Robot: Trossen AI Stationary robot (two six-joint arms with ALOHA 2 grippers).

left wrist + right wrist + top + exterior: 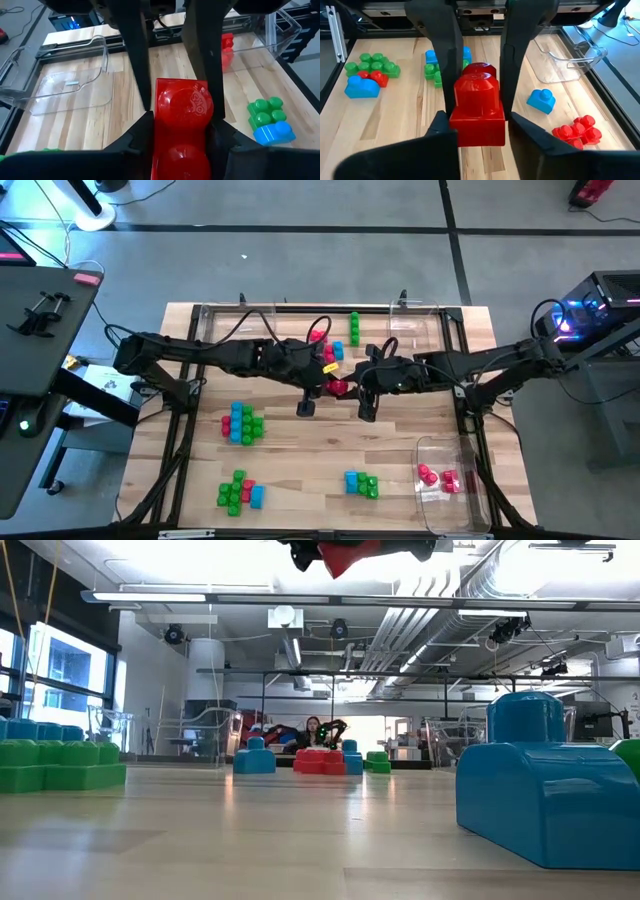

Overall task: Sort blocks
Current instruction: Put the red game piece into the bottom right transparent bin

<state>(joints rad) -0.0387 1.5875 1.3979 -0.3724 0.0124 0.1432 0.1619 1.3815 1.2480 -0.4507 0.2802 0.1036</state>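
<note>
Both my grippers meet mid-table, lifted clear of the wood. My left gripper (180,117) is clamped on a red block (182,125); my right gripper (477,107) pinches what looks like the same block, tho I can't be sure.

Risk: if both pull, the block twists out & drops onto the bare wood below. Clear tray (452,480) w/ red blocks (440,477) sits near-right, path unobstructed.

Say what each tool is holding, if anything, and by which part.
Both tools, left and right, clamp one red block between them above the table, each gripping its opposite side faces.
</note>
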